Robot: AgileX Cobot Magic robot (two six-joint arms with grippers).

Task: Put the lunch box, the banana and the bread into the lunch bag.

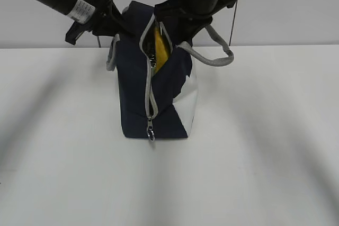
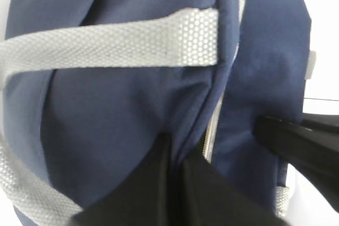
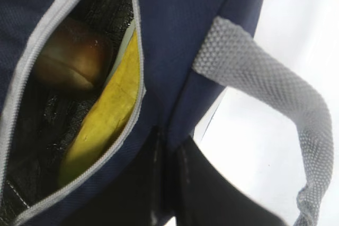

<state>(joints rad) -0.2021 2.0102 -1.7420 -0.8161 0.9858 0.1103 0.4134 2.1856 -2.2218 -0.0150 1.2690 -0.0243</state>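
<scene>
The soft, floppy lunch bag (image 1: 159, 99) stands mid-table with the banana (image 3: 106, 115) and bread (image 3: 71, 59) inside, and both grippers (image 2: 177, 154) (image 3: 169, 146) pinch its top edges tight, the best holding spots.

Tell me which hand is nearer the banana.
Right. The right hand is pinched on the lunch bag edge right beside the banana showing in the open zipper. The left hand grips the fabric on the opening's far side.
</scene>
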